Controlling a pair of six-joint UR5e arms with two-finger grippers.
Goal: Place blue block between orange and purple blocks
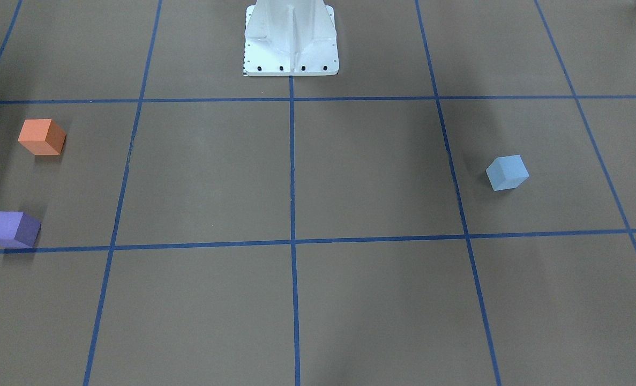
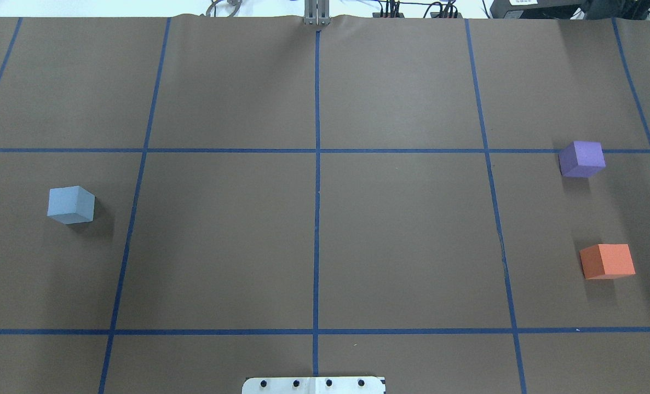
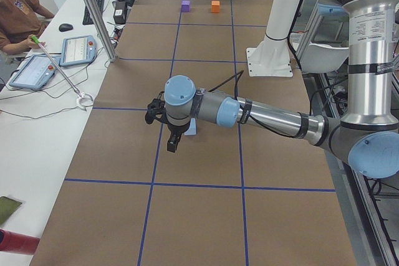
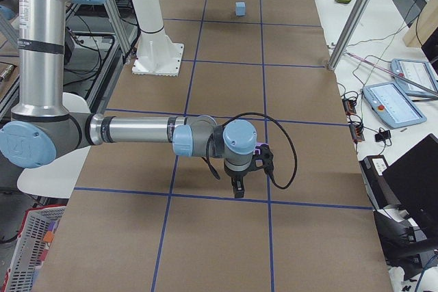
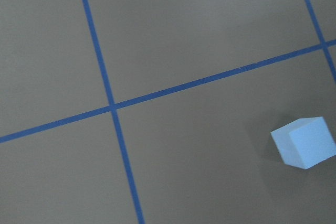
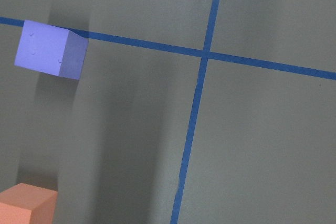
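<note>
The light blue block (image 2: pixel 71 204) sits on the brown table on my left side, and shows in the front view (image 1: pixel 507 172) and the left wrist view (image 5: pixel 305 142). The orange block (image 2: pixel 607 261) and the purple block (image 2: pixel 581 159) sit apart on my right side, with a bare gap between them. Both show in the right wrist view, purple (image 6: pixel 51 50) and orange (image 6: pixel 26 205). My left gripper (image 3: pixel 173 144) hangs above the table near the blue block (image 3: pixel 191 128). My right gripper (image 4: pixel 237 186) hangs near the purple block. Both grippers are open.
The white robot base (image 1: pixel 291 40) stands at the table's near middle edge. Blue tape lines divide the brown table (image 2: pixel 412 241) into squares. An operator (image 3: pixel 19 17) and tablets (image 3: pixel 78 50) are at a side desk beyond the far edge.
</note>
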